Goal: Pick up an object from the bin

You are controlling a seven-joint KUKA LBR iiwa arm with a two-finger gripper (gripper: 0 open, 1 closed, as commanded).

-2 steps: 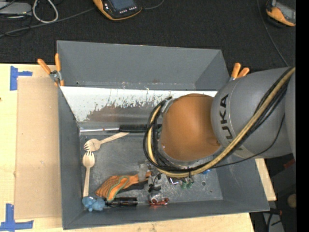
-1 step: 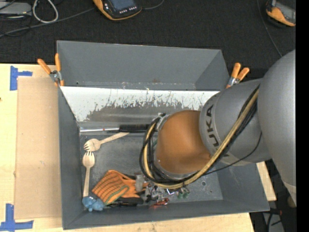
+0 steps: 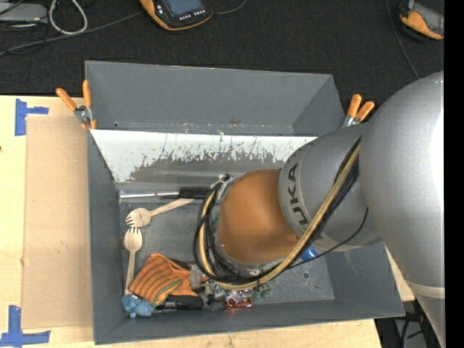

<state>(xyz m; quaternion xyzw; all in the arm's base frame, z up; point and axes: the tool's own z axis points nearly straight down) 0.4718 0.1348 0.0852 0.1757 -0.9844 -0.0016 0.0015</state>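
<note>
Reaching in from the right, the silver arm [image 3: 406, 194] is deep in the grey metal bin [image 3: 210, 93]. Its orange wrist cover [image 3: 250, 220], ringed by looped black and yellow cables [image 3: 205, 245], sits low over the middle of the bin floor. Below that cover, the gripper [image 3: 228, 292] is right down at the floor's near edge, roughly halfway along it. Whether it is spread or pressed together I cannot tell, because the wrist hides it from above.

Poking out just under it is a small red rounded thing [image 3: 238, 302] with a scrap of green [image 3: 262, 291] just beside it (both too hidden to name properly). That red thing is what the gripper is over, and whether it is gripped I cannot tell either.

Just to the gripper's left lies an orange knitted cloth with dark stripes [image 3: 159, 278], crumpled toward the near left corner. A small blue lump [image 3: 135, 307] sits in that corner, and a thin black stick [image 3: 177, 304] lies along the near edge.

Up the left edge we have a pale wooden spoon [image 3: 132, 241] and a pale wooden spork [image 3: 138, 217], whose handle runs toward the near edge. Along the far edge of the floor rests a black pen-like rod [image 3: 192, 192]. Toward the right edge, a little blue piece [image 3: 310, 253] peeks out from under the arm.
</note>
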